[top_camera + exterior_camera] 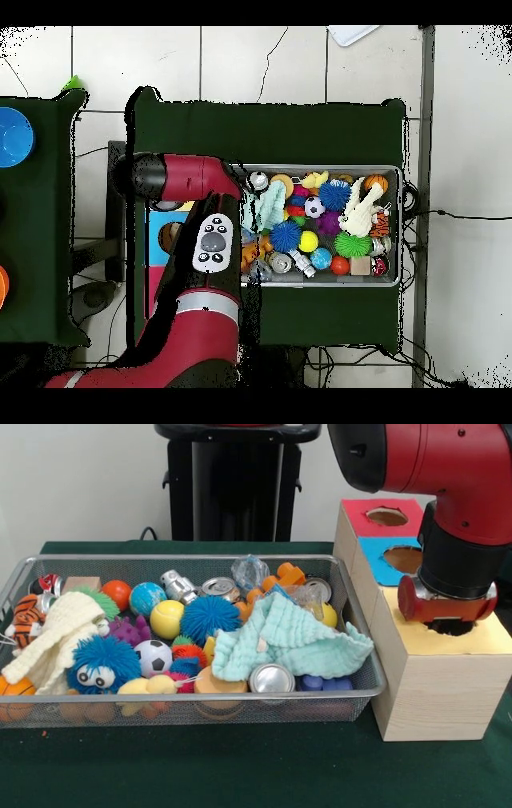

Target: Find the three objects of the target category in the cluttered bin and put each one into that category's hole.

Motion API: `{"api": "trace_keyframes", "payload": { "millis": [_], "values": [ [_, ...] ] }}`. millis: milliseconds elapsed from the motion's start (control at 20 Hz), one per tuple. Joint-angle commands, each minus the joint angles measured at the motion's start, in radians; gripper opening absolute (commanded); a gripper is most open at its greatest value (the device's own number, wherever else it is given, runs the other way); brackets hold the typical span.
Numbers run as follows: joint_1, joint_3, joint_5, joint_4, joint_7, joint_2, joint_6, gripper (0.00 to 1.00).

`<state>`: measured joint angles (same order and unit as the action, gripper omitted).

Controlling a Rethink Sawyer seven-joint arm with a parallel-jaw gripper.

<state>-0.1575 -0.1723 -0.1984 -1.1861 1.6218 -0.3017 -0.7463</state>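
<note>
Leftmost in the front view, the cream knitted cloth (pixel 50 640) lies draped over the toys at the left end of the cluttered bin (pixel 192 706), beside a tiger toy (pixel 24 620) and just above a blue fuzzy ball with eyes (pixel 102 662); being on top of the heap, it looks easy to pinch from above. Toward the middle sit a small globe (pixel 147 597), a yellow ball (pixel 166 618), a spiky blue ball (pixel 210 618) and a soccer ball (pixel 152 657), with shiny cans (pixel 218 588) along the far rim. Further right, the mint-green waffle cloth (pixel 290 642) sprawls across the bin's right end, one corner hanging over the right rim, and a can (pixel 272 678) rests against its near edge, so a grasp there risks catching metal with the fabric. I see no polka-dot cloth in either view, so it is probably either buried or already posted. Right of the bin stands the row of boxes, and the gripper (pixel 448 610) sits right down over the hole (pixel 454 627) in the yellow panel of the nearest pale wood box (pixel 436 696), which suggests a drop at that opening. The wrist hides the jaws, so whether they are apart or together I cannot tell. The blue-panelled hole (pixel 402 558) and red-panelled hole (pixel 386 516) lie beyond it toward the far edge.
</note>
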Motion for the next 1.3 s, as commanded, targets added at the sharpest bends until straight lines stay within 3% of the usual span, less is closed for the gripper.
{"api": "trace_keyframes", "payload": {
  "millis": [50,550,650,1000,1300],
  "values": [
    [0.016,0.009,0.043,-0.033,0.173,0.083,-0.028,0.00],
    [0.003,-0.013,0.025,-0.119,0.143,-0.154,-0.199,0.00],
    [-0.001,-0.021,0.016,-0.137,0.163,-0.193,-0.177,0.00],
    [0.001,-0.019,0.005,-0.185,0.200,-0.281,0.049,0.00],
    [0.010,-0.010,0.005,-0.172,0.192,-0.284,0.053,0.00]
  ]
}}
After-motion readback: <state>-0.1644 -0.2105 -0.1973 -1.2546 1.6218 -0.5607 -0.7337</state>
